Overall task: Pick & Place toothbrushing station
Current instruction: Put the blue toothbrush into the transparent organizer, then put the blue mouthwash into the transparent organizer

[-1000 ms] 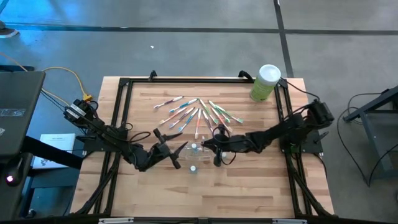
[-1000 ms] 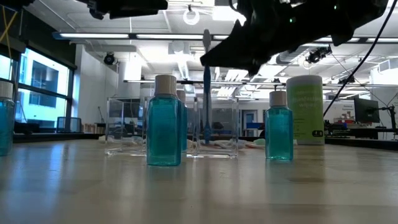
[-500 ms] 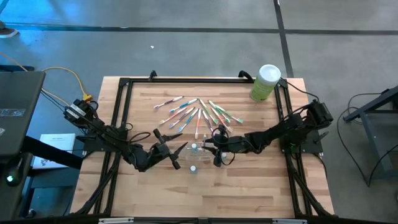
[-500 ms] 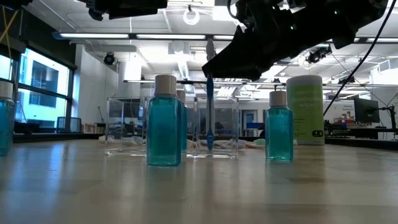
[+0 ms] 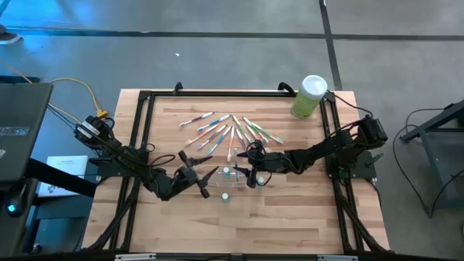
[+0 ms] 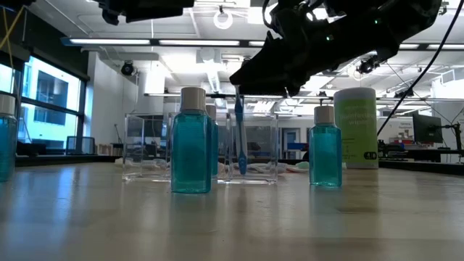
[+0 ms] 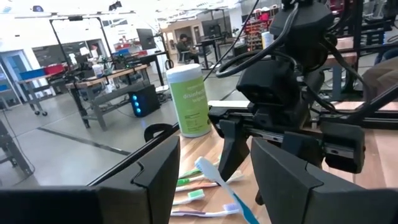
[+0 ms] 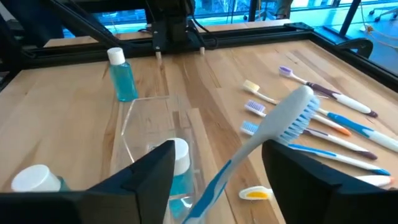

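Teal bottles (image 6: 191, 148), blue toothbrush (image 6: 240, 138), green canister (image 6: 354, 128).

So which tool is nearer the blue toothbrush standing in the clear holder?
The right tool: it hangs open just above the blue toothbrush in the clear holder. The left tool waits beside the holder, farther off.

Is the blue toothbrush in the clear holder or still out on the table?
In. The blue toothbrush stands near upright inside the clear holder, its bristled head up between the open right gripper's fingers.
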